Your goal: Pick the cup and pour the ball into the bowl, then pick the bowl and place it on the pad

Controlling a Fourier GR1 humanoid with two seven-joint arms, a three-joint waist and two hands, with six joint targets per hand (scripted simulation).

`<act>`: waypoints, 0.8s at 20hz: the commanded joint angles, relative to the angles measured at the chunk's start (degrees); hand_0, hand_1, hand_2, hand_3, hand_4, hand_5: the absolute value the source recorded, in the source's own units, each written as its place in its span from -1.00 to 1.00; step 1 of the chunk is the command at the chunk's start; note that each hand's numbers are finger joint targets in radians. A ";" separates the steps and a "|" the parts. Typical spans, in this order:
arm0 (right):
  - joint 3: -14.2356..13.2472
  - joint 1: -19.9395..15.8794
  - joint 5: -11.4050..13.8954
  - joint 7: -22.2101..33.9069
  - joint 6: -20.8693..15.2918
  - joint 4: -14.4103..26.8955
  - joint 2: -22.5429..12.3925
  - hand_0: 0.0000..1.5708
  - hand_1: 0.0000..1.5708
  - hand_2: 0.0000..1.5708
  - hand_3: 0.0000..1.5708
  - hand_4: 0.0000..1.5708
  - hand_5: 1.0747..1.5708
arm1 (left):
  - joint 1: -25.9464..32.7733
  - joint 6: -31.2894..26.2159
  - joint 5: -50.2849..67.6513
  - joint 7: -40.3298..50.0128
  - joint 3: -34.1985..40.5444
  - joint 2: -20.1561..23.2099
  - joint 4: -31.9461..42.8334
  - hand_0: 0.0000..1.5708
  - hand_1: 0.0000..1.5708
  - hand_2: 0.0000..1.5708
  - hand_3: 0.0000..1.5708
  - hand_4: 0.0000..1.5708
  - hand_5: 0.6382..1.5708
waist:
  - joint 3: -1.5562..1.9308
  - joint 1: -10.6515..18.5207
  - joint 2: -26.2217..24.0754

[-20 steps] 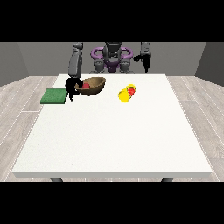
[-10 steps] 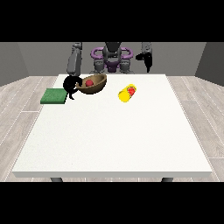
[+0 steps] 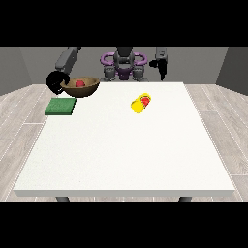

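Bowl (image 3: 81, 87), brown, raised clear of the table's (image 3: 126, 145) far edge, with a red ball (image 3: 80, 83) resting inside. Gripped at its near-left rim by the black hand at the view's left (image 3: 55, 81), fingers curled round that rim. Now lifted higher and carried further towards the view's left than half a second ago, when it sat lower, near the table top. Hangs just above and beyond the green pad (image 3: 61, 106), not touching it. Yellow cup (image 3: 140, 103) lying on its side near the table's middle, well apart from the bowl, something red showing at its mouth; unmoved since the earlier frames. Hand at the view's right (image 3: 162, 68) hanging by the torso, fingers pointing down, straight and relaxed, holding nothing, as before.
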 commanded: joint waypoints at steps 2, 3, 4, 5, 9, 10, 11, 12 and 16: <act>-0.25 -0.04 -0.71 2.64 2.21 -1.10 -4.42 1.00 1.00 1.00 0.42 0.19 0.67 | -0.97 -1.64 1.22 -0.10 2.68 0.82 2.44 -1.00 -1.00 -1.00 -1.00 0.48 0.51 | -0.05 -1.92 -0.33; -2.03 -2.80 -1.96 4.43 0.77 -0.46 -6.11 1.00 1.00 1.00 0.47 0.22 0.69 | 1.31 -0.31 -0.83 -6.07 0.44 -0.74 4.02 -1.00 -1.00 -1.00 -1.00 0.49 0.52 | -0.06 -0.76 1.23; -3.19 -1.00 -3.11 4.48 4.88 1.34 -8.58 1.00 1.00 1.00 0.65 0.23 0.71 | 2.44 0.93 -1.81 -2.32 -1.50 -2.33 1.44 -1.00 -1.00 -1.00 -1.00 0.50 0.52 | -0.04 -0.37 0.67; -2.73 -1.55 -3.24 3.13 5.00 -0.35 -7.59 1.00 1.00 1.00 0.79 0.23 0.66 | 1.85 1.43 -1.02 -9.14 0.58 -2.67 6.57 -1.00 -1.00 -1.00 -1.00 0.50 0.52 | -0.06 -1.96 2.73; -6.76 -0.11 -5.63 -3.34 9.57 6.22 -10.48 1.00 1.00 1.00 0.26 0.22 0.70 | -1.56 0.03 -1.39 -5.34 0.52 -1.75 2.36 -1.00 -1.00 -1.00 -1.00 0.50 0.51 | -0.01 0.44 6.54; -7.35 0.33 -5.95 -3.32 10.58 8.80 -11.29 1.00 1.00 1.00 0.11 0.21 0.72 | -1.11 -0.72 -1.85 -2.39 -0.50 -1.07 -1.71 -1.00 -1.00 -1.00 -1.00 0.50 0.51 | 0.00 1.94 6.04; -7.95 -0.66 -5.89 -5.61 11.50 9.82 -12.46 1.00 1.00 1.00 -0.03 0.20 0.74 | -1.74 0.97 -3.03 -4.72 -1.92 -3.22 -1.01 -1.00 -1.00 -1.00 -1.00 0.50 0.52 | 0.01 2.24 9.46; -7.90 -1.60 -6.29 -6.08 14.16 10.25 -13.27 1.00 1.00 1.00 -0.08 0.18 0.75 | -3.52 2.48 -3.24 -4.58 -2.23 -3.30 -0.77 -1.00 -1.00 -1.00 -1.00 0.50 0.53 | 0.02 1.59 11.37; -8.80 -2.28 -6.27 -8.95 13.98 14.13 -14.89 0.98 0.98 1.00 -0.01 0.07 0.76 | -2.39 -0.09 -2.58 -7.75 -0.36 -1.79 -1.22 -1.00 -1.00 -1.00 -1.00 0.49 0.54 | 0.01 2.54 13.12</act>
